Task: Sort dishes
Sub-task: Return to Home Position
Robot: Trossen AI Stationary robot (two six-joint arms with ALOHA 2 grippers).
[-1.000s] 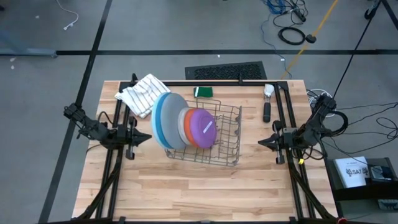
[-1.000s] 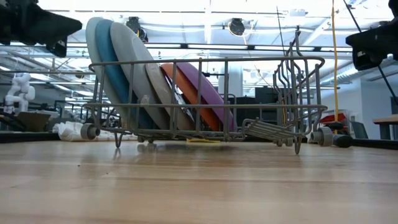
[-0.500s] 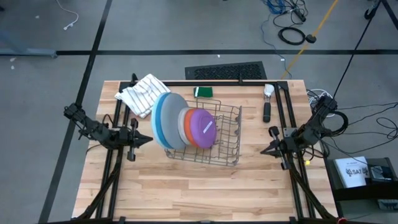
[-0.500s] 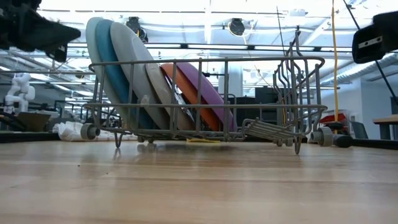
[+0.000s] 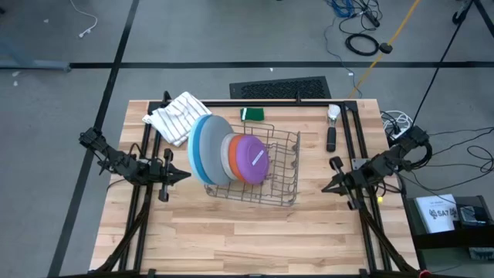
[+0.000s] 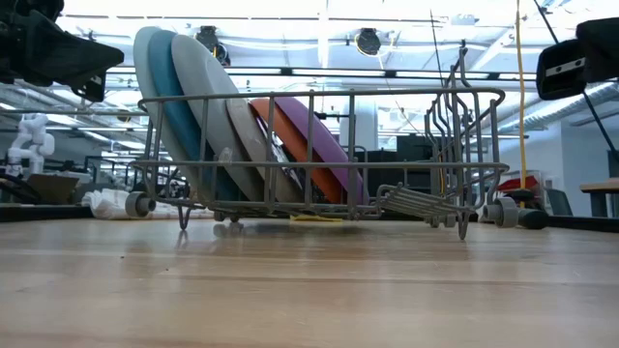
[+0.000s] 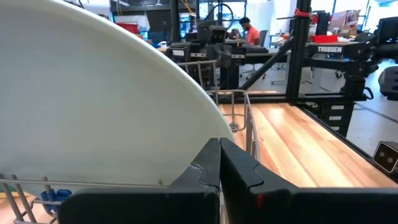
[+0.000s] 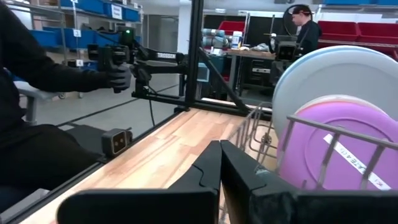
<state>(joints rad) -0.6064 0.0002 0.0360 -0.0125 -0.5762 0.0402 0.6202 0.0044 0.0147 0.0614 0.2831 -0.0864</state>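
Both arms remain at the table's sides. The left gripper (image 5: 178, 174) and right gripper (image 5: 325, 187) are empty, fingers pressed together. The plates (image 5: 213, 147) stay upright in the wire dish rack (image 5: 288, 161).

Even overhead light across the wooden table (image 5: 231, 232), faint soft shadow under the dish rack (image 5: 266, 193), bright ceiling lights (image 6: 290, 8) backlighting the low view, pale plate (image 7: 81, 106) glaring near-white at the left wrist.

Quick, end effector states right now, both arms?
The left end effector: closed, holding nothing, left of the dish rack.
The right end effector: closed, holding nothing, right of the dish rack.
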